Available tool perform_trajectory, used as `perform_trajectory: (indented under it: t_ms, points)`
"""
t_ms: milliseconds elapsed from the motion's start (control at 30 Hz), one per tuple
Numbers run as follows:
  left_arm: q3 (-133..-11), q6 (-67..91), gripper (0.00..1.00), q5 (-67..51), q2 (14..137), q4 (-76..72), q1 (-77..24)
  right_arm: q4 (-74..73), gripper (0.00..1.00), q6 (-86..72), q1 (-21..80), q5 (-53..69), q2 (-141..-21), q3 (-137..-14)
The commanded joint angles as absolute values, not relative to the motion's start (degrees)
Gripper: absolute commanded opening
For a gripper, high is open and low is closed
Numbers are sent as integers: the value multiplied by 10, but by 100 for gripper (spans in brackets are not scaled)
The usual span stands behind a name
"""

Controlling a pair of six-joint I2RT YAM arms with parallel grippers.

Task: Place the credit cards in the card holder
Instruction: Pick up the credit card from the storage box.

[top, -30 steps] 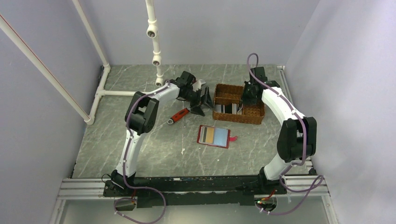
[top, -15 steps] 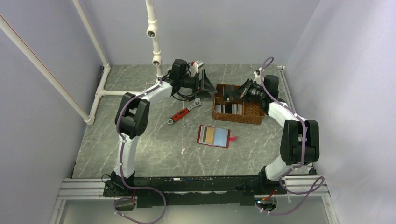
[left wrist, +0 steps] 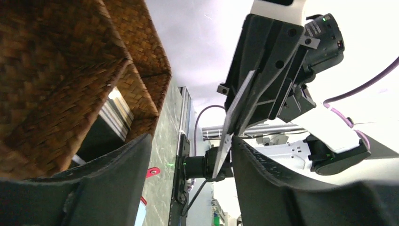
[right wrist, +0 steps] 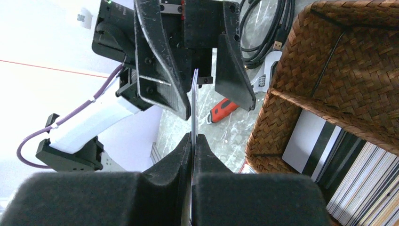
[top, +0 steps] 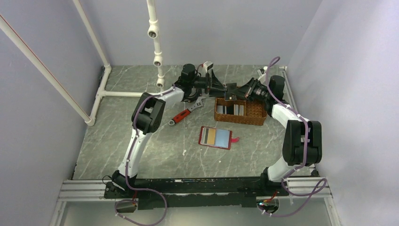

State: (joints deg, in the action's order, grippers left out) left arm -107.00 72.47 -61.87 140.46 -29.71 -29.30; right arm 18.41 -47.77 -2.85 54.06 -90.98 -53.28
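Above the back edge of the basket my two grippers meet tip to tip. My right gripper (right wrist: 193,137) is shut on a thin credit card (right wrist: 194,101), seen edge-on and sticking out ahead of it. My left gripper (left wrist: 190,160) stands open around the card's (left wrist: 234,120) free end, which lies close to one finger (left wrist: 263,165). From above, the left gripper (top: 221,87) faces the right gripper (top: 237,90). The dark-red card holder (top: 203,136) lies open on the table, showing a tan and a pale blue card, with its red snap tab (top: 235,139) to the right.
A brown wicker basket (top: 237,120) below the grippers holds several more cards (right wrist: 357,188) standing in its compartments. A red-handled wrench (top: 186,114) lies left of the basket. White pipes (top: 155,42) stand at the back left.
The right gripper rose from the basket with a card and turned left. The left arm swung up and right from beside the wrench to meet it, its jaws narrowing around the card.
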Motion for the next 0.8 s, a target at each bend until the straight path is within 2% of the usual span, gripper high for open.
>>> perform_trajectory:
  t_ms: [0,100,200,267,300,367,433,633,767]
  points:
    - [-1109,761,64,-636,1414,-378,-309,225,0,-470,-30,561,-918,-531]
    - [-1118,792,52,-637,1425,-433,-310,196,0,-450,-30,558,-928,-542]
    - [-1131,792,20,-632,1431,-425,-312,165,0,-431,-31,547,-933,-550]
    - [-1132,748,3,-628,1428,-379,-313,94,19,-388,-31,519,-929,-570]
    - [-1130,728,0,-623,1424,-356,-312,39,29,-358,-31,490,-924,-586]
    - [-1126,702,0,-621,1419,-329,-311,-35,44,-321,-32,434,-907,-603]
    - [-1125,693,0,-621,1419,-322,-311,-62,52,-309,-33,411,-895,-607]
    - [-1124,685,0,-619,1422,-310,-311,-68,55,-303,-29,417,-892,-616]
    - [-1127,659,0,-613,1421,-268,-312,-62,52,-298,-18,430,-897,-624]
